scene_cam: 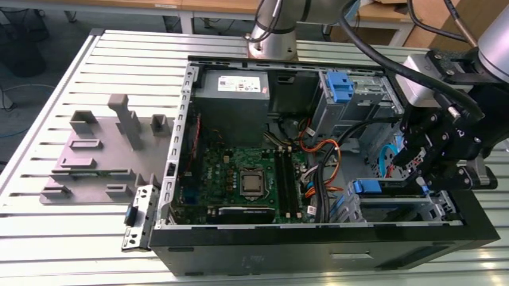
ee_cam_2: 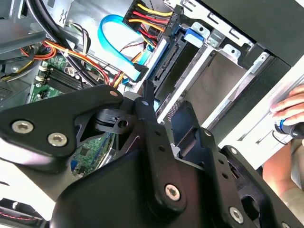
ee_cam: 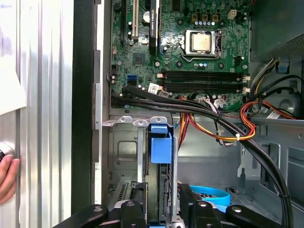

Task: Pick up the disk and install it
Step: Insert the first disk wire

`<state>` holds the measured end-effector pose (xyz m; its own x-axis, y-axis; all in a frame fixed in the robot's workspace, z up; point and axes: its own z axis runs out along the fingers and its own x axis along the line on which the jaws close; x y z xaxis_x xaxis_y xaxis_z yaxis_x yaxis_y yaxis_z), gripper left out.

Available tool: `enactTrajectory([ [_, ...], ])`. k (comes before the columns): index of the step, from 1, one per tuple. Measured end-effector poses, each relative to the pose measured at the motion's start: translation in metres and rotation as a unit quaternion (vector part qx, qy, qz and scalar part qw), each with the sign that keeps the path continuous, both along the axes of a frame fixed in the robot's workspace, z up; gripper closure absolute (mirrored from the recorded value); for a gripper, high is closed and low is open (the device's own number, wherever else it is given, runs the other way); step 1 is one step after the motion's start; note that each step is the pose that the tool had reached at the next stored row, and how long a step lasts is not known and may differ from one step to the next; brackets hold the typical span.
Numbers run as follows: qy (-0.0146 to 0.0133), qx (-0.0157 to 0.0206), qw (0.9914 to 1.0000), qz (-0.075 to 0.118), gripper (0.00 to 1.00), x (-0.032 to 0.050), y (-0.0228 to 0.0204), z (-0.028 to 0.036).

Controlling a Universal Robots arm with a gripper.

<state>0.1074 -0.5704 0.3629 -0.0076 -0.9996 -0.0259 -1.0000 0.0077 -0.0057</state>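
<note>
Within the open computer case (scene_cam: 318, 256) on the slatted table (scene_cam: 80, 238), the end effector (ee_cam: 161, 205) seemingly pinches the disk (ee_cam: 160, 147) (standing edge-on).

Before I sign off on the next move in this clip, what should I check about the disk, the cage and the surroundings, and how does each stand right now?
1. Disk in the cage: ok. The disk sits in a slot of the drive cage.
2. Gripper at the disk: ok. The gripper is right at its edge.
3. Firm grip: cannot tell.
4. Disk fully seated: cannot tell.
5. Cables out of the slot: ok. The black cables pass beside the cage, not across the slot.
6. People away: not ok. A hand is at the table, beside the case.
</note>
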Motion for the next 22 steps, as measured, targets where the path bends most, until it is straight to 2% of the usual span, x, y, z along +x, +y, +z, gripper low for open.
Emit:
enactTrajectory([
  [5, 0.0, -0.0002, 1.0, 0.0, 0.58, 0.0, 0.0, 0.0002],
  [8, 0.0, -0.0003, 1.0, 0.0, 0.58, 0.0001, 0.0018, 0.0003],
  [22, 0.0, -0.0003, 1.0, 0.0, 0.58, 0.0001, 0.0221, 0.0],
])
